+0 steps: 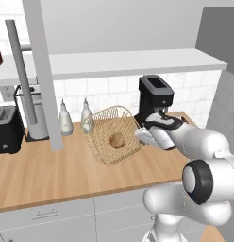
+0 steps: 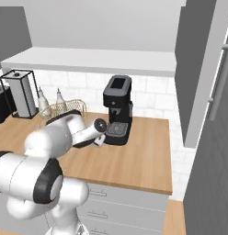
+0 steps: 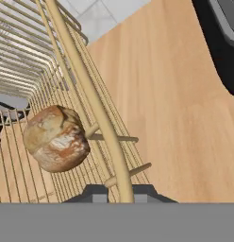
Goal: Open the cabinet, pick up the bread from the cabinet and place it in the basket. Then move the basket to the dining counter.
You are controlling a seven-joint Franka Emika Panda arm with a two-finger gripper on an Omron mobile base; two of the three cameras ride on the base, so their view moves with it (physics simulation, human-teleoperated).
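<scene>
White tiles backed the wooden worktop (image 1: 53, 165), where the basket (image 1: 105, 150) stood at about 9 o'clock of the black coffee machine (image 1: 155, 97). The bread (image 1: 117, 140) lay already inside the basket, and both doors of the cabinet (image 1: 42, 71) stood open, so the step in hand seemed to be the taking of the basket. In the hand view the claw (image 3: 117, 198) was closed to a narrow gap, with the basket's rim wire running between its tips; it seemed to pinch that wire. Next, the robot would probably need to lift the basket level, so the bread does not roll out, and carry it to the dining counter.
</scene>
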